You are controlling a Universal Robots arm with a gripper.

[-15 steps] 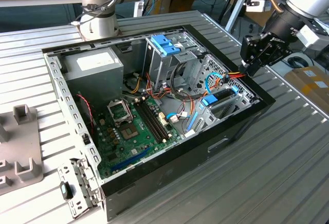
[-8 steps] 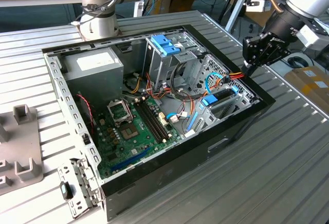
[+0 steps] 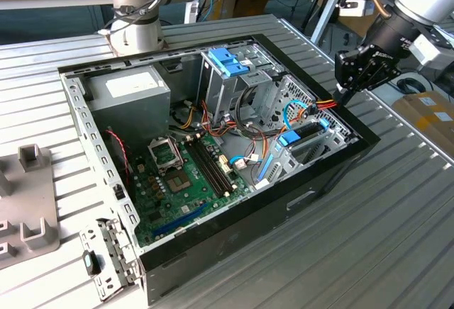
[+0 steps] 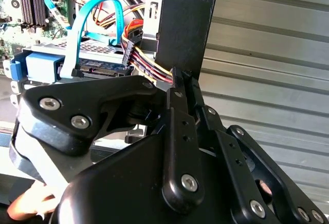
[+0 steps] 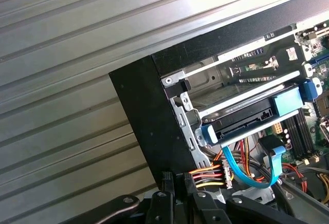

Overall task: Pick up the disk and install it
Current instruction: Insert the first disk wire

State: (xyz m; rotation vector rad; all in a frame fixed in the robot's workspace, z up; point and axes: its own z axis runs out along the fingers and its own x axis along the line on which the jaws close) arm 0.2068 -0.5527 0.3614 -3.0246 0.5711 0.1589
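The disk (image 3: 306,136) lies flat in the drive bay at the open computer case's corner, toward the exterior view's right, with its blue plastic frame (image 3: 289,139) facing the motherboard. In both wrist views a light blue data cable (image 5: 247,175) and a red, yellow and black power plug (image 5: 218,175) are loose beside the disk (image 5: 247,120) (image 4: 87,49). My gripper (image 3: 342,96) hangs just outside the case's black wall beside that corner. Its fingers (image 4: 177,80) are closed on the power wires (image 4: 144,62). The gripper (image 5: 172,180) stays apart from the disk.
The black case (image 3: 333,171) sits on a ribbed metal table (image 3: 397,238). Inside are a grey box with a white label (image 3: 128,89), a blue latch on a metal cage (image 3: 230,64) and the motherboard (image 3: 184,178). A second arm's base (image 3: 135,18) stands behind; grey fixtures (image 3: 28,203) lie at the left.
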